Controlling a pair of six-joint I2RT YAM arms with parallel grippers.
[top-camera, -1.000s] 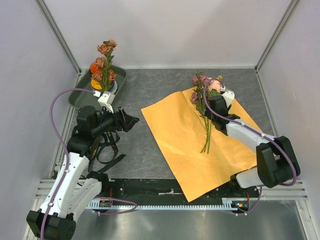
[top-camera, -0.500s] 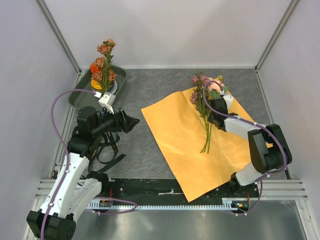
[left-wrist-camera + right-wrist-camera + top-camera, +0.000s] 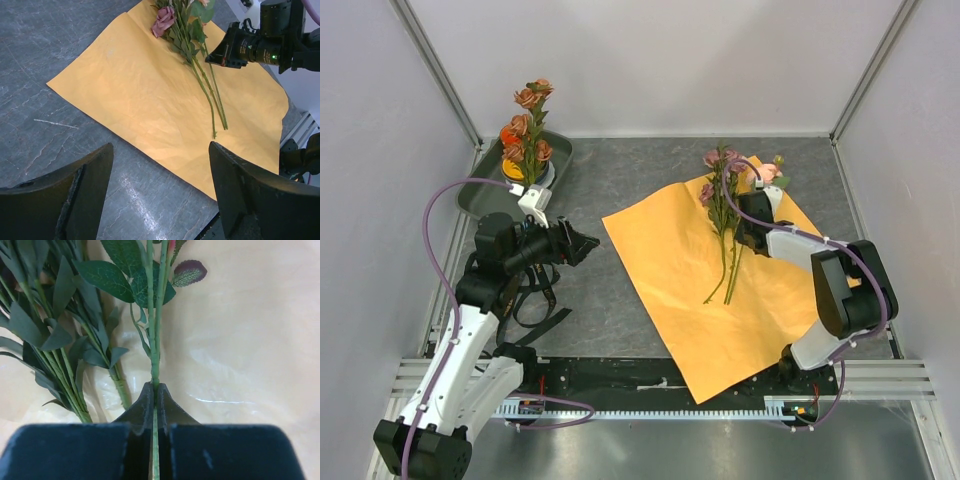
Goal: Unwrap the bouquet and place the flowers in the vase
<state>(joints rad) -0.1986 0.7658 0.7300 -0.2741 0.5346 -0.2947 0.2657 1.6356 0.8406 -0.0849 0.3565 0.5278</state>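
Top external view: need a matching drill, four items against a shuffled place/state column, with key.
Items
1. left end effector
2. right end effector
3. orange paper sheet
4. rust-brown roses

Place or state
A. spread flat on the table
B. open, holding nothing
C. upright, in the dark tray at far left
D. shut on a green stem

Pairs: 1-B, 2-D, 3-A, 4-C
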